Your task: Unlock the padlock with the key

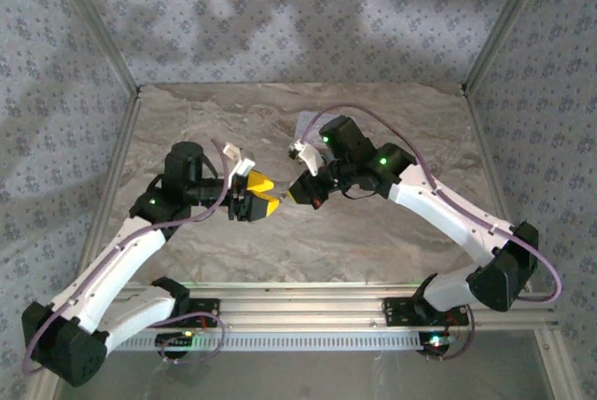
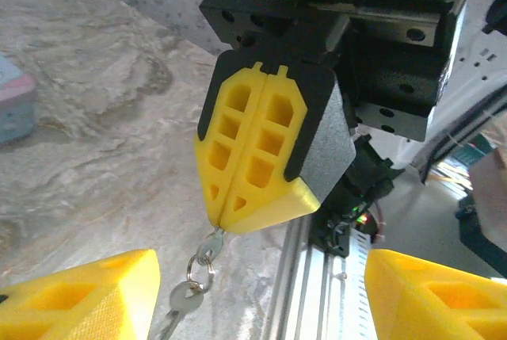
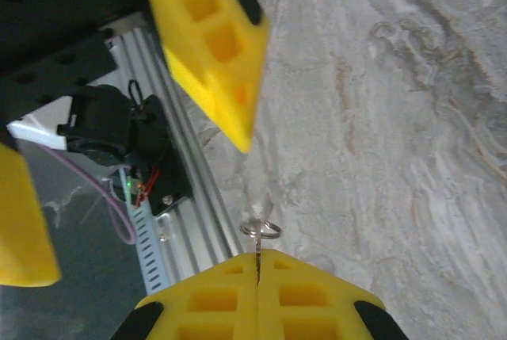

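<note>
Where the two arms meet, you have one flat table [image 1: 392, 130] with a veined, marble-like grey-brown top. There are two jointed white-and-black arms. The left arm [image 1: 112, 260] and the right arm [image 1: 448, 213] each bend at the elbow and reach inward, so their tips face each other, just apart.

There are two claws with four blocky yellow plastic fingers, each moulded with square pockets. The left claw [image 1: 270, 193] stands spread and grips nothing. The right claw [image 2: 227, 217] is pressed together, pinching one small flat metal tab [image 2: 212, 242] at its tips.

One pale blue box [image 2: 12, 106] with a pink edge lies on the table, at the edge of the left wrist view.

One silver key [image 2: 184, 299] hangs from one wire ring [image 2: 202, 270] below the tab, close to the left claw's fingers [image 2: 87, 292].
</note>
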Motion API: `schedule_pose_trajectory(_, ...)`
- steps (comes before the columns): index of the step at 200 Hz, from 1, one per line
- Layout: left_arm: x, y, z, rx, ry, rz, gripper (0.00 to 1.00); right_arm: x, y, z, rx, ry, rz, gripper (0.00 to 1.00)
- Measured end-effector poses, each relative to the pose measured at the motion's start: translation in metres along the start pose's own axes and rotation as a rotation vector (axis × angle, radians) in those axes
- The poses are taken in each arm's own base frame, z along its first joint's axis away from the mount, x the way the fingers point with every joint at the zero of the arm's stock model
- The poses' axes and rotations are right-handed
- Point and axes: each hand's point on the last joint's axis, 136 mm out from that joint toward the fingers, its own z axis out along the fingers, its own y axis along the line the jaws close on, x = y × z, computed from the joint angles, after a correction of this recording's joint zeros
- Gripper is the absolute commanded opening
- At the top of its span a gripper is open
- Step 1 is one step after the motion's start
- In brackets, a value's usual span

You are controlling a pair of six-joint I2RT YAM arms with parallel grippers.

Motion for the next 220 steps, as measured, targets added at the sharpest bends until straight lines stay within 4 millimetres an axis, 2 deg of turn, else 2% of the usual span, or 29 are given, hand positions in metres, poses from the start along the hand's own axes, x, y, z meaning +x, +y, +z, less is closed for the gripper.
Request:
schedule_pose_trajectory(59, 0.011, 0.001, 0.009, 0.079, 0.046, -0.039, 0.52, -0.003, 0.021, -0.009, -0.093, -0.023, -0.006, 0.00)
schedule_pose_trajectory(80, 0.013, 0.002, 0.011, 0.089, 0.054, -0.051, 0.49, -0.003, 0.023, -0.010, -0.105, -0.025, -0.008, 0.00)
schedule_pose_trajectory(94, 0.013, 0.002, 0.012, 0.092, 0.057, -0.057, 0.43, -0.003, 0.024, -0.009, -0.108, -0.024, -0.008, 0.00)
schedule_pose_trajectory(100, 0.013, 0.002, 0.012, 0.094, 0.057, -0.056, 0.35, -0.002, 0.024, -0.009, -0.110, -0.024, -0.007, 0.00)
schedule_pose_trajectory(110, 0.014, 0.001, 0.012, 0.100, 0.059, -0.058, 0.10, -0.002, 0.024, -0.009, -0.111, -0.025, -0.007, 0.00)
schedule_pose_trajectory(117, 0.014, 0.001, 0.012, 0.107, 0.060, -0.060, 0.00, -0.003, 0.023, -0.008, -0.110, -0.027, -0.006, 0.00)
schedule_pose_trajectory(182, 0.013, 0.001, 0.013, 0.121, 0.066, -0.089, 0.00, -0.004, 0.020, -0.007, -0.113, -0.043, 0.013, 0.00)
schedule_pose_trajectory(187, 0.013, 0.001, 0.013, 0.118, 0.063, -0.092, 0.00, -0.005, 0.019, -0.007, -0.112, -0.049, 0.016, 0.08)
schedule_pose_trajectory(197, 0.011, 0.003, 0.013, 0.111, 0.058, -0.102, 0.00, -0.007, 0.018, -0.008, -0.110, -0.062, 0.023, 0.34)
schedule_pose_trajectory(206, 0.008, 0.005, 0.013, 0.095, 0.050, -0.109, 0.00, -0.010, 0.017, -0.008, -0.105, -0.079, 0.026, 0.51)
schedule_pose_trajectory(213, 0.007, 0.007, 0.013, 0.081, 0.045, -0.120, 0.00, -0.014, 0.014, -0.008, -0.095, -0.096, 0.028, 0.60)
schedule_pose_trajectory(220, 0.006, 0.010, 0.013, 0.063, 0.039, -0.132, 0.00, -0.017, 0.012, -0.009, -0.081, -0.113, 0.031, 0.63)
